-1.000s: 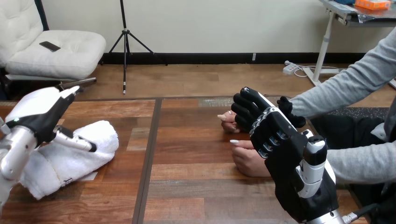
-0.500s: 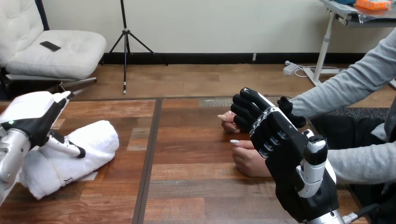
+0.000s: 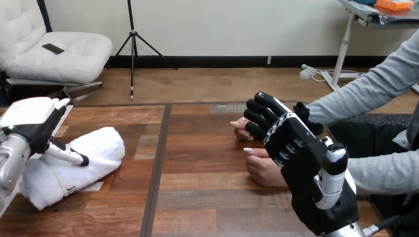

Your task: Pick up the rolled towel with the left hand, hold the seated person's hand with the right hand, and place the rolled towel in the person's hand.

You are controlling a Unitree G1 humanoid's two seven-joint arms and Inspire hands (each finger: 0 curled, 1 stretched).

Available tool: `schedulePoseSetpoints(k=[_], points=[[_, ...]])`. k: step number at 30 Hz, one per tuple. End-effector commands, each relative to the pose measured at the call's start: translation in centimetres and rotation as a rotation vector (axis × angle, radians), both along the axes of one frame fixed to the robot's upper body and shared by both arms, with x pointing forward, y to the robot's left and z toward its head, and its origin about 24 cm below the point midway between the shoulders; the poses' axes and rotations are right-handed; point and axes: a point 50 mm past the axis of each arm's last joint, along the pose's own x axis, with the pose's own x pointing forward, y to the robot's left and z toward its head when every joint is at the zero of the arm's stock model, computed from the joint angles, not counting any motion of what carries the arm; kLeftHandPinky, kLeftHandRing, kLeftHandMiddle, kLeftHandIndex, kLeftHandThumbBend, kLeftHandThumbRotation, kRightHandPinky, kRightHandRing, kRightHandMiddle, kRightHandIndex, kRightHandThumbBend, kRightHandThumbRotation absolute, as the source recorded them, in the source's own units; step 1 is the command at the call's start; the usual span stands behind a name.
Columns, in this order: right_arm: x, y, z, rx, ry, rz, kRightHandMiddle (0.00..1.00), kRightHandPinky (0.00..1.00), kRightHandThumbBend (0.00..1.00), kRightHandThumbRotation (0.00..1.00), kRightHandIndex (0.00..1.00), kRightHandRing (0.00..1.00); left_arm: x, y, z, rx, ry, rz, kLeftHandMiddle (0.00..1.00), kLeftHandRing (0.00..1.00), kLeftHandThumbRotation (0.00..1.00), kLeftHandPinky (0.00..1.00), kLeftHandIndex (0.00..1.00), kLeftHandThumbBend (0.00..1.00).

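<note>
Left hand [image 3: 29,123], open, spreads over the rolled towel [image 3: 99,148] at 9 o'clock for pickup; right hand [image 3: 296,148] hovers open near the person's hand [image 3: 240,131].

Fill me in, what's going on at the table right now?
The robot's left hand is down on the rolled towel, which lies on the table at the left, not lifted yet; whether it grips is unclear. Its right hand hovers open near the person's farther hand at the right. The person's nearer hand rests on the table beside it.
</note>
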Motion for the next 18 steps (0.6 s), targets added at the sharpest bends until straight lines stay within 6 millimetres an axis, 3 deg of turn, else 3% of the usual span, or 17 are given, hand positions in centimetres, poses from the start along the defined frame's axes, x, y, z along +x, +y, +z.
schedulePoseSetpoints(k=[1,18], points=[[0.91,0.05,2.02,0.010,-0.112,-0.002,0.90,0.92,1.00,1.00,0.88,0.92,1.45,0.24,3.10,0.036,-0.056,-0.002,0.97,0.97,0.42,0.96,0.95,1.00],[0.89,0.01,2.07,0.013,-0.120,-0.005,0.89,0.90,1.00,1.00,0.87,0.91,1.55,-0.04,3.01,0.022,-0.014,-0.008,0.95,0.96,0.48,0.96,0.94,1.00]])
